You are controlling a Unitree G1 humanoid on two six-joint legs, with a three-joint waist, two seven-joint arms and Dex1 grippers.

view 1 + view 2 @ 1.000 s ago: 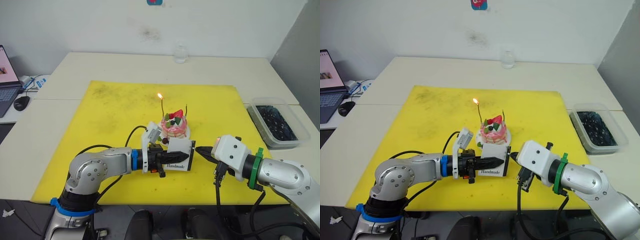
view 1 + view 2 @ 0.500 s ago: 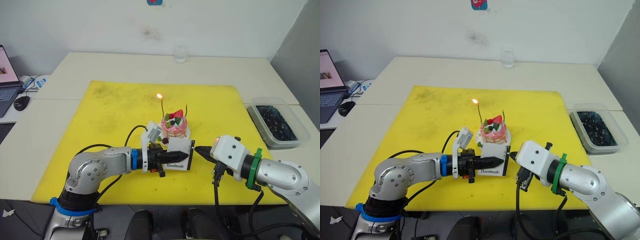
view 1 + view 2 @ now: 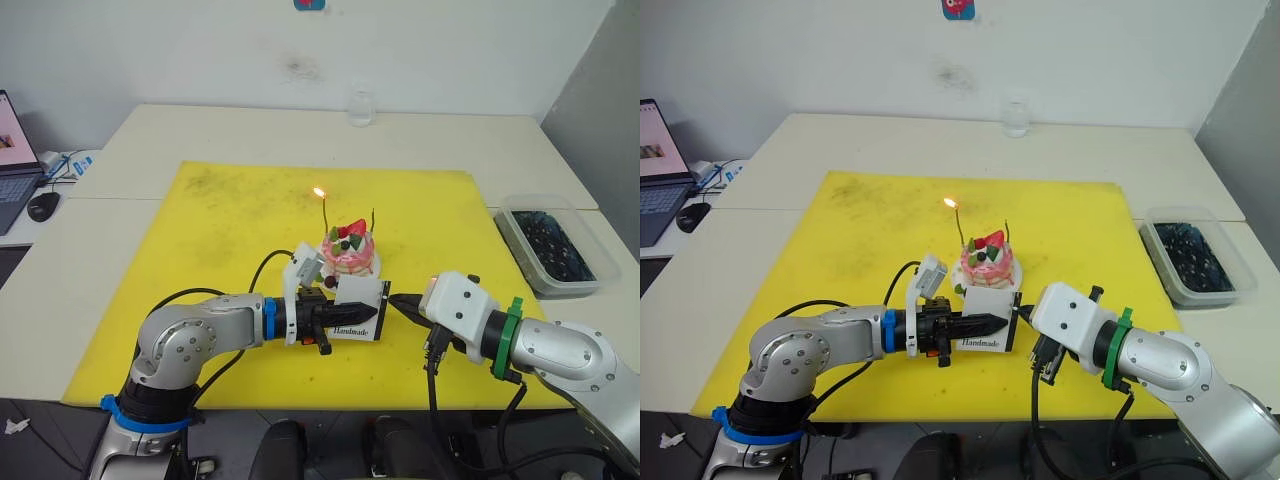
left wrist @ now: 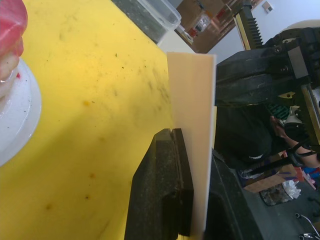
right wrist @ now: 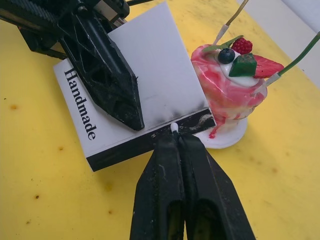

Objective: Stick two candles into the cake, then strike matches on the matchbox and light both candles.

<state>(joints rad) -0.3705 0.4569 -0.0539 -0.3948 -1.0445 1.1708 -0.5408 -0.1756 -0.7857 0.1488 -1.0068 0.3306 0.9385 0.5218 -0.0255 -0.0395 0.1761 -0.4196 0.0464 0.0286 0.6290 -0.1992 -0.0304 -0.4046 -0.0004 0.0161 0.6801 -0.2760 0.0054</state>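
The pink cake (image 3: 348,250) sits on its white plate on the yellow mat. Two thin candles stand in it: the left candle (image 3: 326,214) burns with a small flame, and the right candle (image 3: 372,220) is unlit. My left gripper (image 3: 350,319) is shut on the white "Handmade" matchbox (image 3: 361,307), holding it upright just in front of the cake. My right gripper (image 5: 178,141) is shut on a match (image 5: 174,128). Its white tip rests against the box's black striking strip (image 5: 145,144).
A clear tub (image 3: 548,243) of dark contents stands on the table at the right. A glass (image 3: 360,105) is at the far edge. A laptop (image 3: 8,160) and mouse (image 3: 43,205) lie at the left. The yellow mat (image 3: 220,230) is bare left of the cake.
My right arm has stayed in place by the matchbox. The left arm, box, cake and flame stay as they were.
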